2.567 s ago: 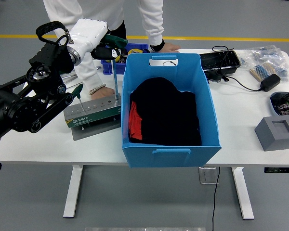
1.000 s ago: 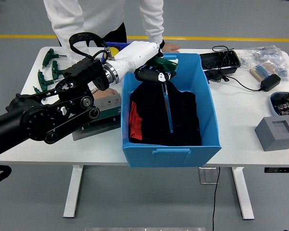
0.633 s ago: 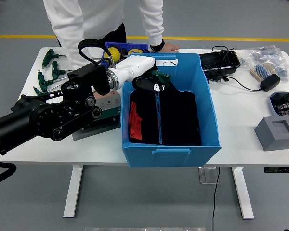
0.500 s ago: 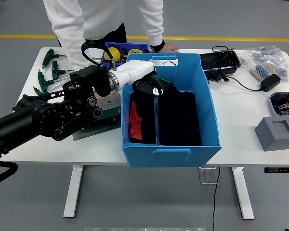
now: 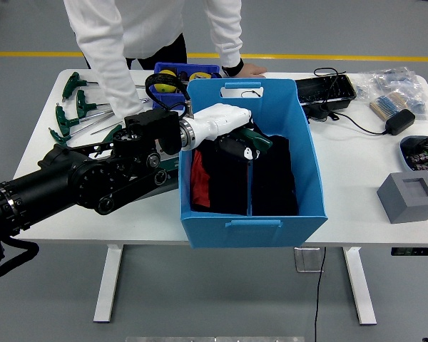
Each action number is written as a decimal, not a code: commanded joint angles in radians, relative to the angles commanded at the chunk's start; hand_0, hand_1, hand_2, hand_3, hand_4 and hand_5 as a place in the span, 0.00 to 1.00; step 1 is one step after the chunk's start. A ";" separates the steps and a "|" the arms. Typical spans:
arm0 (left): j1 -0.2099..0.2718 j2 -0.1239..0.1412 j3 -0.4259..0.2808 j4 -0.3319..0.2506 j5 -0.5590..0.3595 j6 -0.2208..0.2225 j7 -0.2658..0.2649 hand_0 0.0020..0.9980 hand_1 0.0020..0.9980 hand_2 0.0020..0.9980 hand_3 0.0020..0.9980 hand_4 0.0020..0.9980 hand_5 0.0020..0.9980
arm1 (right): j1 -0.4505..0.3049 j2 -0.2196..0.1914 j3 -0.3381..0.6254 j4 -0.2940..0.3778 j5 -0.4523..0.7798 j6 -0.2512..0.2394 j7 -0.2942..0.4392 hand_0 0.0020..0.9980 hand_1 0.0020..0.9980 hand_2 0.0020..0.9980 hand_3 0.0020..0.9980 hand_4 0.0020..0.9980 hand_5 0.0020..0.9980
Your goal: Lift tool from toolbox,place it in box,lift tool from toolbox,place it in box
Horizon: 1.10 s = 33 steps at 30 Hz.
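While left hand grips the green-handled tool down inside the blue box, not yet let go; more tools left on table.

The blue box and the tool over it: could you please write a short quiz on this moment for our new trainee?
1. True or false: the left hand holds the green-handled tool with its shaft pointing down into the blue box.
2. Which lies inside the box? A) a yellow ball B) dark cloth with a bit of red C) a grey block
3. Fill in: the loose green-handled tools lie at the table's far ____ corner.

Key: 1 true; 2 B; 3 left. Note that the right hand is out of view, and a person in white leans over the table's far side.
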 joint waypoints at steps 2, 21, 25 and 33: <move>0.003 -0.002 0.004 0.007 0.006 0.029 -0.028 0.40 0.40 0.49 0.58 0.87 0.68 | 0.000 0.000 0.000 0.000 -0.001 0.000 0.000 0.64 0.62 0.70 0.55 0.78 0.67; 0.015 0.000 -0.102 -0.018 0.085 0.147 -0.129 0.63 0.69 0.83 0.83 0.99 0.59 | 0.000 -0.006 0.011 -0.001 -0.028 -0.001 -0.005 0.64 0.62 0.70 0.55 0.78 0.67; 0.022 0.008 -0.139 -0.037 0.105 0.158 -0.133 0.65 0.70 0.83 0.84 1.00 0.58 | -0.002 -0.006 0.008 0.000 -0.026 -0.001 -0.005 0.65 0.62 0.70 0.55 0.78 0.67; 0.072 0.063 -0.253 -0.100 0.208 0.131 -0.088 0.65 0.70 0.82 0.82 1.00 0.57 | -0.003 -0.004 -0.008 -0.001 0.007 0.000 0.003 0.65 0.62 0.70 0.55 0.78 0.67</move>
